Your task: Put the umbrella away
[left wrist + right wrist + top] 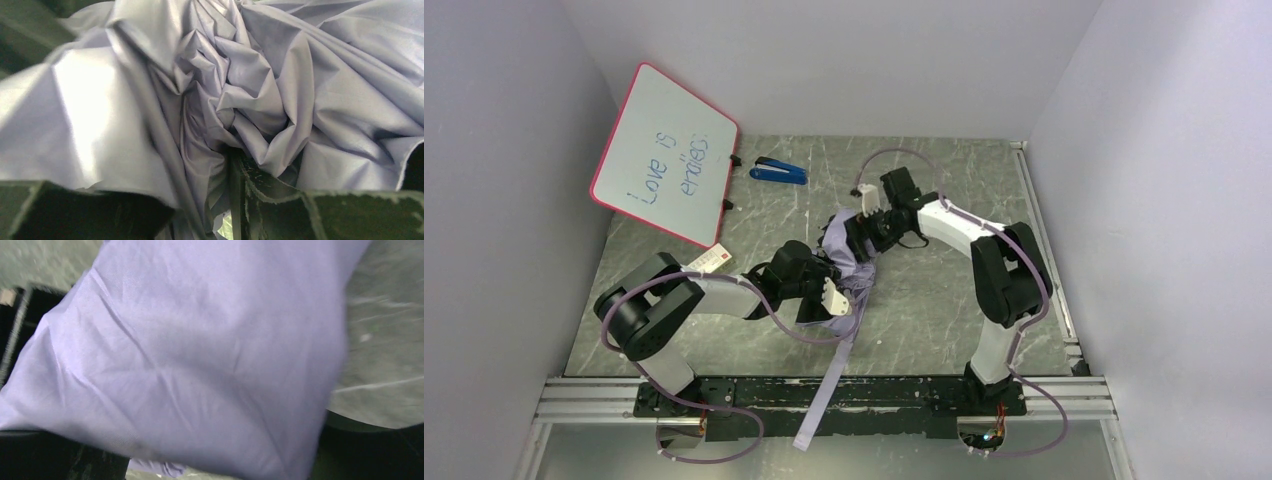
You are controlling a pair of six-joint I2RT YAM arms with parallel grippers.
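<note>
The umbrella (849, 262) lies as a crumpled pale lilac bundle in the middle of the table, between both grippers. A long lilac strip (822, 395) trails from it over the near rail. My left gripper (827, 292) is at the bundle's near left side. In the left wrist view its jaws (215, 195) are nearly together with folds of umbrella fabric (240, 90) pinched between them. My right gripper (866, 232) is at the bundle's far side. In the right wrist view smooth lilac fabric (200, 365) covers the jaws, and the dark fingers (50, 460) stand wide apart. The handle and ribs are hidden.
A pink-framed whiteboard (667, 153) leans at the back left, with a blue stapler (779, 171) beside it. A small white and red tag (709, 260) lies near the left arm. Aluminium rails run along the near edge (1074, 398) and the right side (1036, 215). Walls enclose the table.
</note>
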